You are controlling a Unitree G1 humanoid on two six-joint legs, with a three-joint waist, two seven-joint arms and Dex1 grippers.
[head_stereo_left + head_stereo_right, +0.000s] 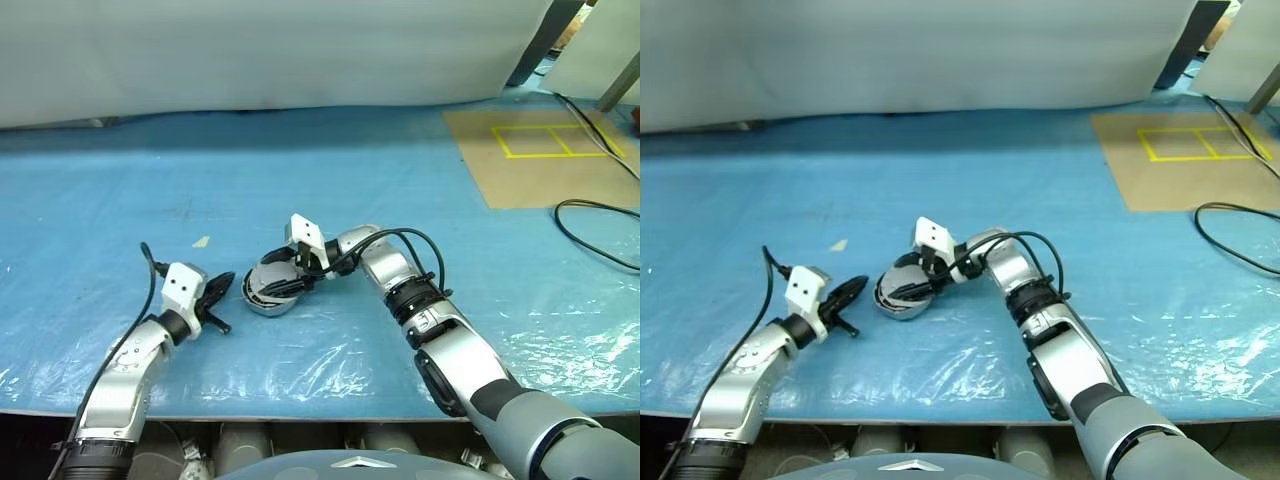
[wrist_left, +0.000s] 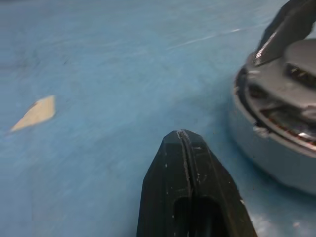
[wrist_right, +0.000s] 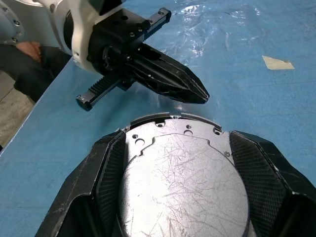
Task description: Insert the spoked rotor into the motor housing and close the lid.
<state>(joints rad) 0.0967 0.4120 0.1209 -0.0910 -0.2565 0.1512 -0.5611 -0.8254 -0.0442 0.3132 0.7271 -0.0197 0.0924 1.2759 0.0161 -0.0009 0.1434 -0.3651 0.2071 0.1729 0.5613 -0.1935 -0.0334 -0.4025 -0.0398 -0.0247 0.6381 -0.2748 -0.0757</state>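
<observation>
The motor housing (image 1: 258, 297), a round silver part, stands tilted on the blue table cover. My right gripper (image 1: 272, 283) is shut on it, one black finger on each side. The housing's flat, scratched silver face (image 3: 182, 187) is turned toward the right wrist. In the left wrist view, copper windings (image 2: 296, 124) show at the rim of its other face, under grey pieces. I cannot tell the spoked rotor or the lid apart from those pieces. My left gripper (image 1: 224, 284) is shut and empty, and it points at the housing from just to its left without touching it.
A tan scrap (image 1: 201, 241) lies on the cover behind the left gripper. At the back right are a brown board (image 1: 545, 160) with yellow tape squares and a black cable (image 1: 590, 225). A person's hand (image 3: 29, 48) shows beyond the table's edge.
</observation>
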